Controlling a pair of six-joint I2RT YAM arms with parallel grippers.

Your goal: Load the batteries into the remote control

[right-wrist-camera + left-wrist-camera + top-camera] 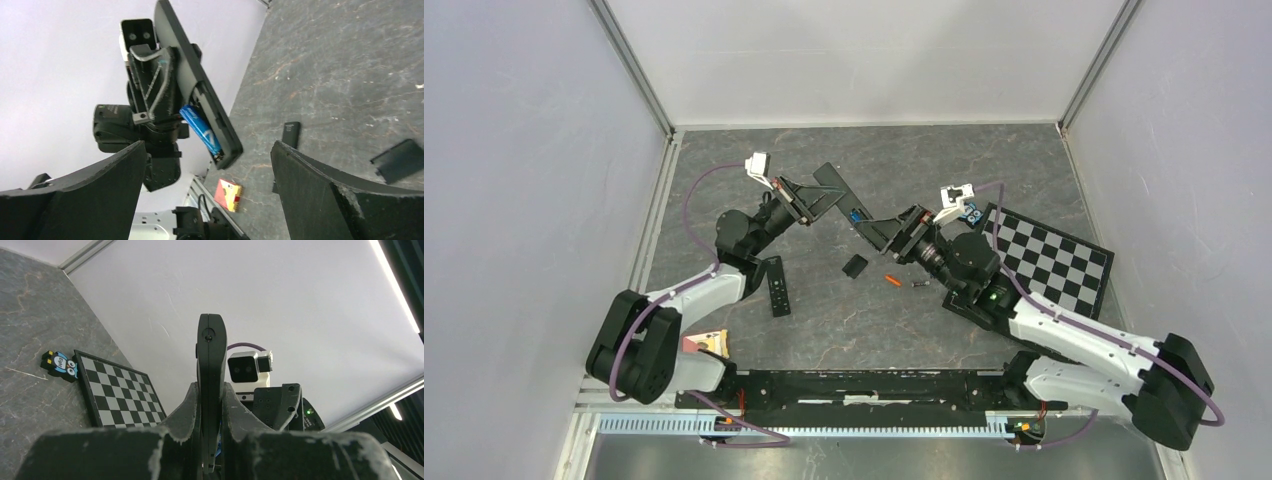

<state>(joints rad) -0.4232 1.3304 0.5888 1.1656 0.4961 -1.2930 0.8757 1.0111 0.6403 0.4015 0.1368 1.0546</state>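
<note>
Black-and-white left arm (639,345) and right arm (1084,345), purple cables (688,205).
Black joint housings (1174,390), white link shells (709,290), white wrist camera (243,367), green status light (994,296); right gripper (209,145) fingers (325,200) matte black, edges scuffed pale grey.

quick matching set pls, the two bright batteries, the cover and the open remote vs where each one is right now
1 blue battery
2 orange battery
3 black cover
4 open remote control

a flat on the table, touching nothing
b clamped in the left end effector
c on the table beside the dark battery
d seated in the remote control's back

Pairs: 1-d, 2-c, 3-a, 4-b
</note>
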